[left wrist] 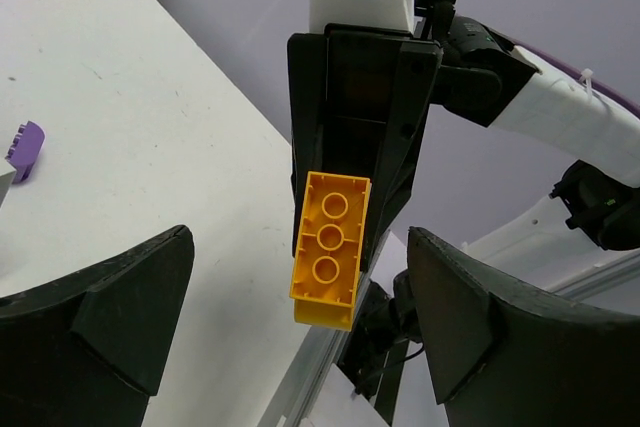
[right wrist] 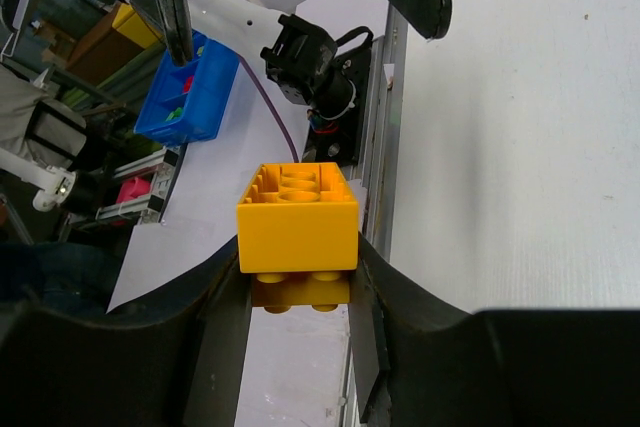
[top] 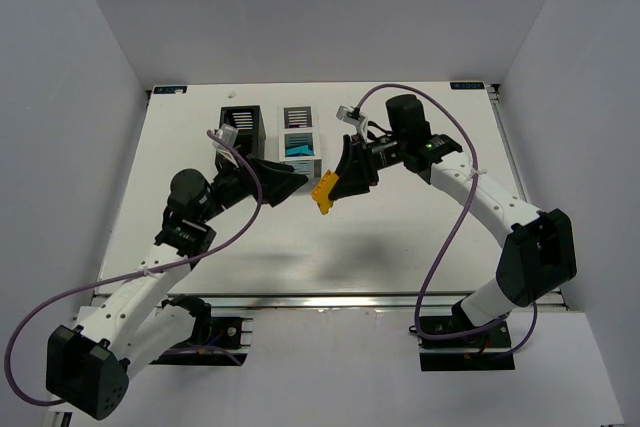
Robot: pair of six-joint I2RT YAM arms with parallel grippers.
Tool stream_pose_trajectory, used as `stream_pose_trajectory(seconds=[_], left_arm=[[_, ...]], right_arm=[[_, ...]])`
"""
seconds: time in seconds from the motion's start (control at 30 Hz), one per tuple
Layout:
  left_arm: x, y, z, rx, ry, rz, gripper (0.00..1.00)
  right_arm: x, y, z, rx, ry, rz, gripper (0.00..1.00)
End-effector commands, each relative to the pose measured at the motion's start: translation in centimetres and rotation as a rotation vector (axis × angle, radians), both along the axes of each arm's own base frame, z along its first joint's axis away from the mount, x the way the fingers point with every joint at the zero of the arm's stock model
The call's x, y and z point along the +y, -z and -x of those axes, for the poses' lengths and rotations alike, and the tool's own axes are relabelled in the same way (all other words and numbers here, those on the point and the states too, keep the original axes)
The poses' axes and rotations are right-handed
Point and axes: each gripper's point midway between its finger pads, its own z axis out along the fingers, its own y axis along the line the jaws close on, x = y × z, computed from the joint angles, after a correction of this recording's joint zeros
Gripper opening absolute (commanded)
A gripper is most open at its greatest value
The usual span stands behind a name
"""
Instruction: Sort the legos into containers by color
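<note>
My right gripper (top: 335,187) is shut on a yellow-orange lego (top: 322,193) and holds it above the table, in front of the white container (top: 300,119). In the right wrist view the lego (right wrist: 298,215) sits clamped between my fingers (right wrist: 225,327), hollow underside in sight. My left gripper (top: 296,183) is open and empty and faces that lego from the left. In the left wrist view the lego (left wrist: 330,247) hangs between my spread fingers (left wrist: 110,327) without touching them. The black container (top: 242,127) stands left of the white one. A teal lego (top: 298,148) lies in the white container. A purple lego (left wrist: 25,147) shows at the left edge.
The table's near edge with its metal rail (top: 320,299) runs below both grippers. A blue bin (right wrist: 190,92) of coloured parts stands off the table in the right wrist view. White walls enclose the table on three sides.
</note>
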Motion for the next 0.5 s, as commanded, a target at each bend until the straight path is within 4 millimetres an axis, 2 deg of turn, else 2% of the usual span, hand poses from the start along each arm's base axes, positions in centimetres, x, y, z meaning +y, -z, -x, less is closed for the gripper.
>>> stream_pose_trajectory(seconds=[0.0, 0.33, 0.47], left_arm=[[-0.4, -1.0, 0.1, -0.031, -0.002, 0.000, 0.95], [-1.2, -0.4, 0.3, 0.006, 0.018, 0.011, 0.83], [-1.6, 0.0, 0.5, 0.013, 0.030, 0.005, 0.82]], right_arm=[[-0.1, -1.2, 0.4, -0.033, -0.015, -0.031, 0.04], [0.0, -0.6, 0.4, -0.039, 0.002, -0.014, 0.03], [0.1, -0.7, 0.5, -0.040, -0.004, -0.015, 0.03]])
